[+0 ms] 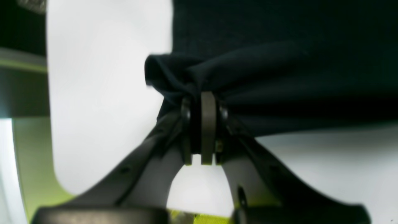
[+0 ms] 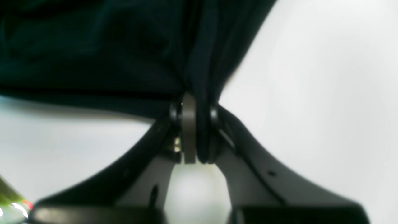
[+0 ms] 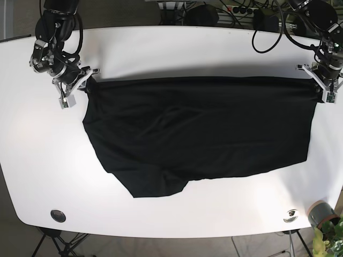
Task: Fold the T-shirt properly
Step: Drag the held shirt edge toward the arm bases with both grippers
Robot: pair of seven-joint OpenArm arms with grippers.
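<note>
Both your left gripper (image 3: pixel 319 90) and right gripper (image 3: pixel 81 85) are clenched on the far corners of the T-shirt (image 3: pixel 198 134), stretched flat across the surface (image 3: pixel 177 48). You look mid-spread; next, probably pull that far edge slightly farther back and let go

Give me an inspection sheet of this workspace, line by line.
Surface: white table, bare around the cloth.
Job's things: black T-shirt spread out, far edge pulled straight, near-left part bunched.
Clutter: round fittings in the table near the front corners.
Grippers: left gripper shut on T-shirt; right gripper shut on T-shirt.
Cables: black cables behind the far edge.
Surroundings: potted plant, tripod legs under the table.
</note>
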